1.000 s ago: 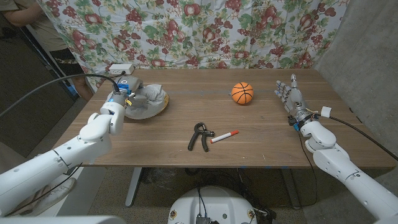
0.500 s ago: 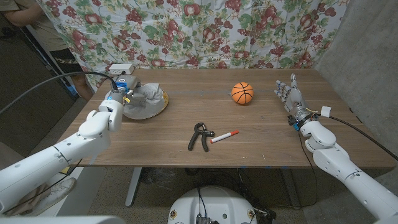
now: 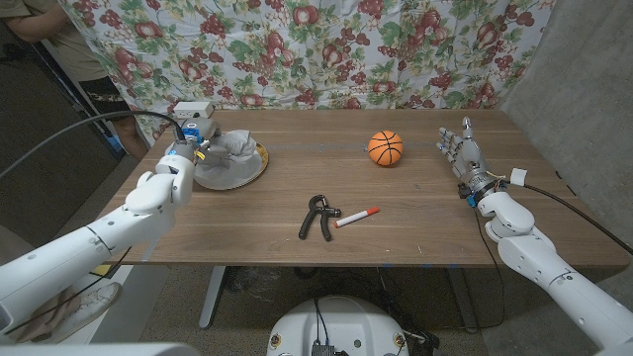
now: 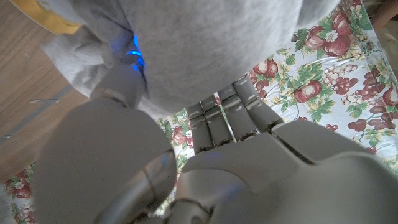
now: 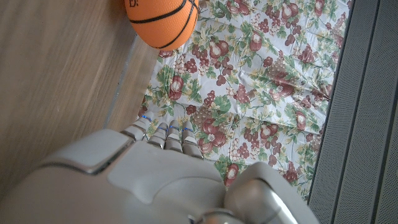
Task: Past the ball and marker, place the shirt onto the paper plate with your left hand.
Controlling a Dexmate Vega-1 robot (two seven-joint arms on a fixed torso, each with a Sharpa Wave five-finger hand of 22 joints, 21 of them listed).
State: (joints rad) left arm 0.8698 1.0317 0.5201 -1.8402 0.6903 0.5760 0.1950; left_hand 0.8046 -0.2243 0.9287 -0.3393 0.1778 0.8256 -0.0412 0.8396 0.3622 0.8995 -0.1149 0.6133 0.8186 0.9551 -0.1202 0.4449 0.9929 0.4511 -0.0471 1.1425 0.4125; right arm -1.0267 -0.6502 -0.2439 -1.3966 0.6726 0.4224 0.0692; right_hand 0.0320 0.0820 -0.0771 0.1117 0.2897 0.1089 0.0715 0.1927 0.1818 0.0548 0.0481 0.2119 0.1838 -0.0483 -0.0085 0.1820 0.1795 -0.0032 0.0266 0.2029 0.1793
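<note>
Paper plate (image 3: pixel 247 174) holds the crumpled grey shirt (image 3: pixel 233 148); left hand (image 3: pixel 185 155) at its edge, grip unclear.

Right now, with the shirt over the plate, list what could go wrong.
1. The left hand looks to be still pinching the grey shirt; pulling back before letting go could drag it off the paper plate.
2. The plate looks light, so a tug might slide it too.
3. A small box sits close behind the hand; a backward swing could knock it.
</note>
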